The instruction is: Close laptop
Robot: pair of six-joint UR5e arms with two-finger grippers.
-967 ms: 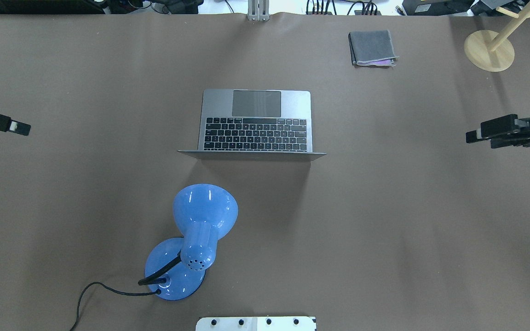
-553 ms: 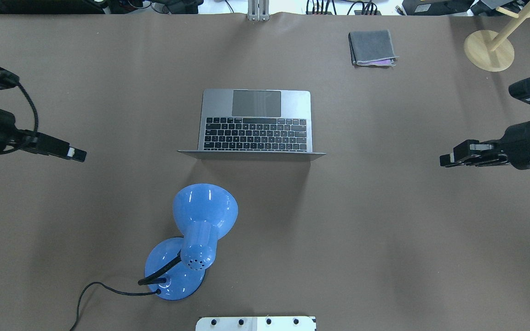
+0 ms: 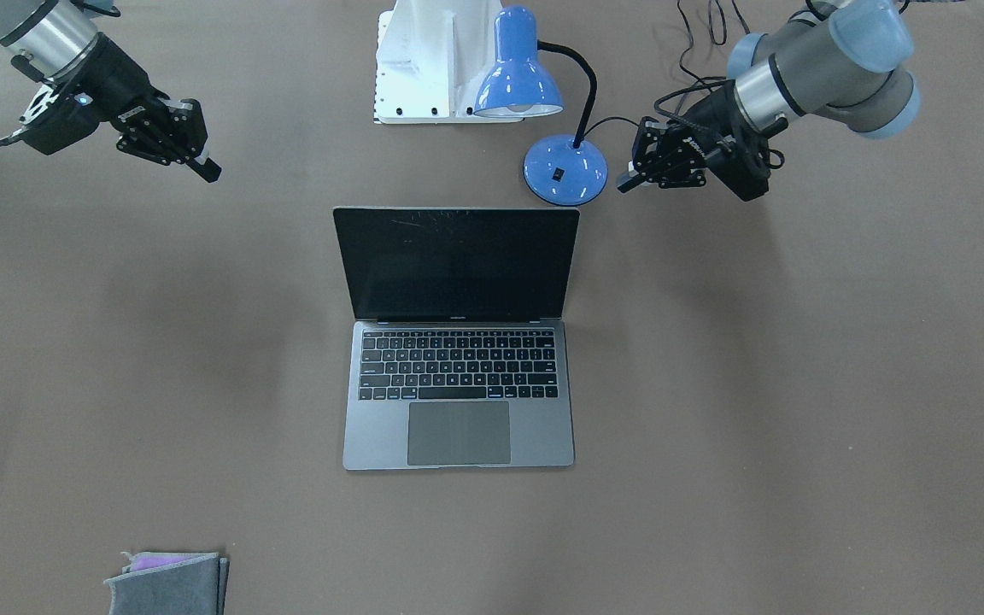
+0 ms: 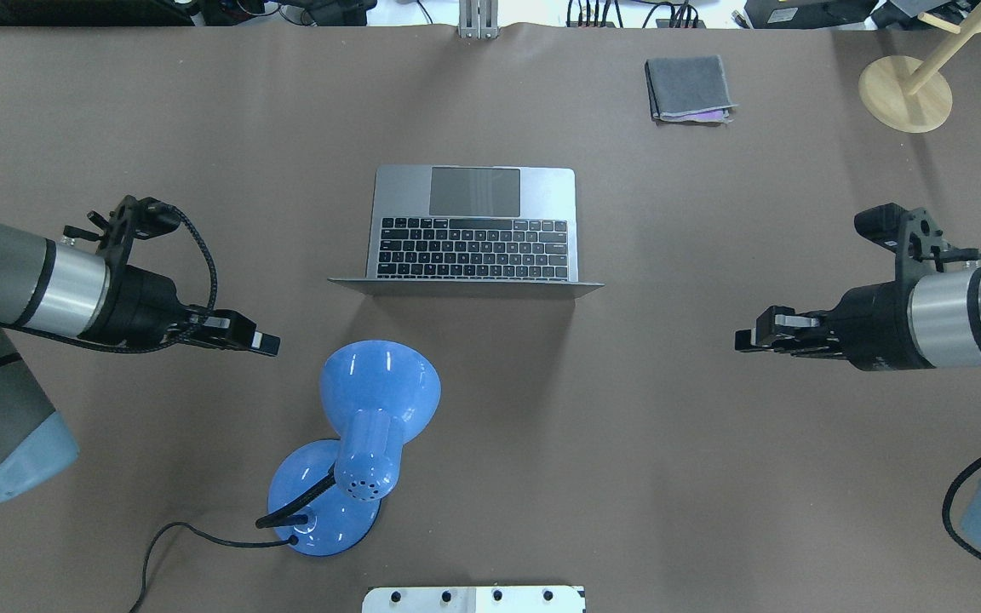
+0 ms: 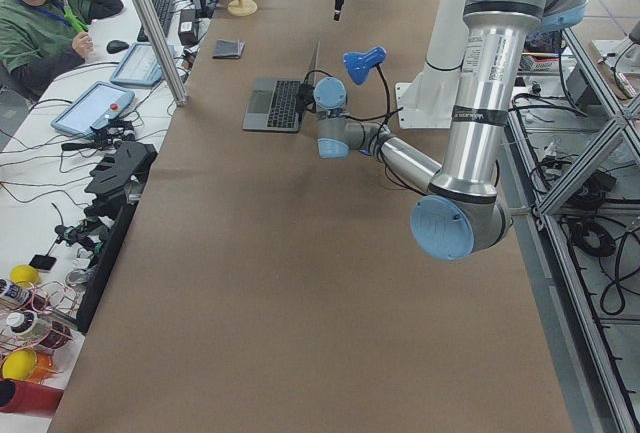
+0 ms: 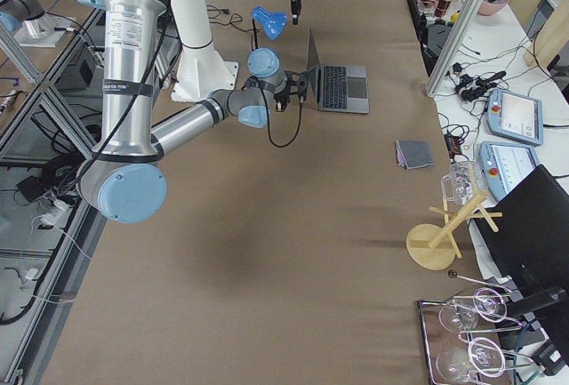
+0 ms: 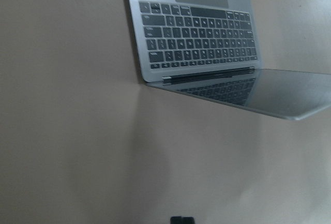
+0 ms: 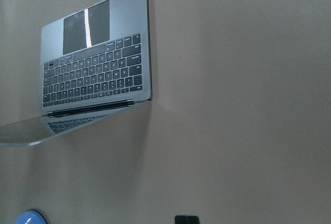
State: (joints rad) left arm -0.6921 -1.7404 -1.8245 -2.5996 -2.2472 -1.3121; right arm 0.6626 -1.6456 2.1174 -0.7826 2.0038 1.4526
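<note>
The laptop [image 4: 473, 223] is a slim grey one with black keys. It stands open in the middle of the table, its black screen [image 3: 456, 263] upright and its hinge side toward the robot. My left gripper [image 4: 265, 343] is shut and empty, left of the laptop and a little nearer the robot than its lid. My right gripper [image 4: 746, 339] is shut and empty, well to the right of the lid. Neither touches the laptop. The left wrist view shows the keyboard [image 7: 196, 43] and the lid's edge. The right wrist view shows the laptop [image 8: 93, 74] from its other side.
A blue desk lamp [image 4: 371, 409] with a black cord stands on the robot's side of the laptop, close to my left gripper. A folded grey cloth [image 4: 688, 88] and a wooden stand [image 4: 905, 92] sit at the far right. The white robot base [image 4: 473, 598] is at the near edge.
Both arms have swung in from the table's sides toward the middle and nearer the robot. The laptop and lamp have not moved.
</note>
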